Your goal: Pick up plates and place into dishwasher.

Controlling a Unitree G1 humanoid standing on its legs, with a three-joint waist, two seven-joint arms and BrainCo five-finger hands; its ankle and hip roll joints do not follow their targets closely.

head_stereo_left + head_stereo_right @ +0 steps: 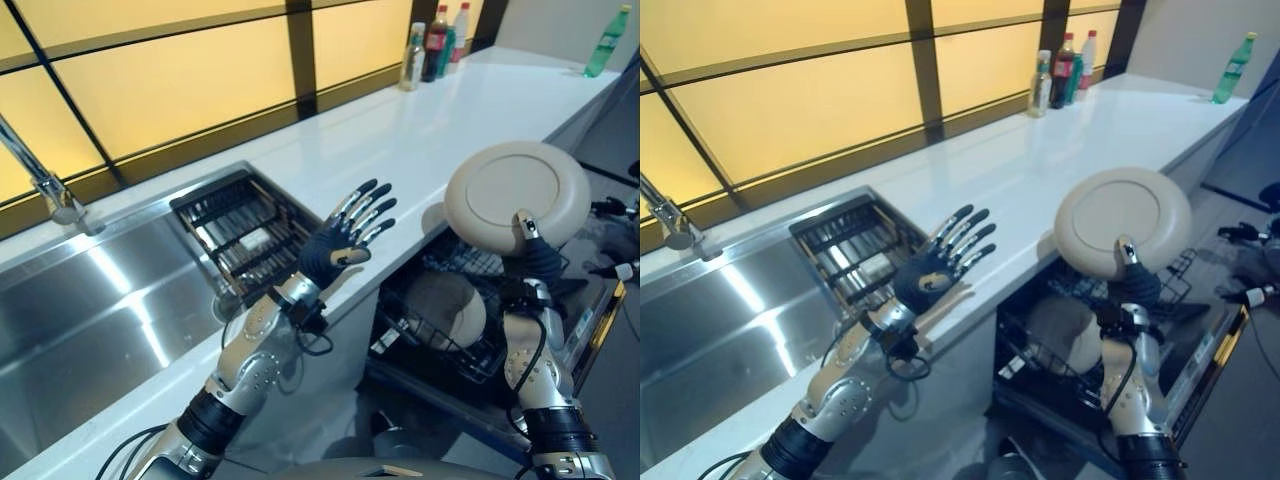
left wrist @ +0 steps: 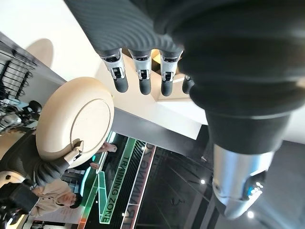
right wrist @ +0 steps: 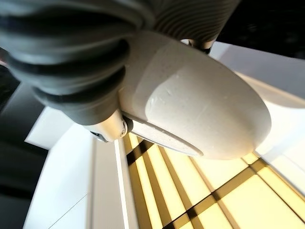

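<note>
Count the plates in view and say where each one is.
2: one plate held up in the right hand over the dishwasher rack; one racked plate inside. Others may be hidden.

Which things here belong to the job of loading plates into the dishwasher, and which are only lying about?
Belonging to the job:
- cream plate, held up by the right hand
- dishwasher rack, pulled out, with another plate in it
- left hand, open and empty above the counter edge

Only lying about:
- bottles at the far window
- green bottle
- sink
- faucet
</note>
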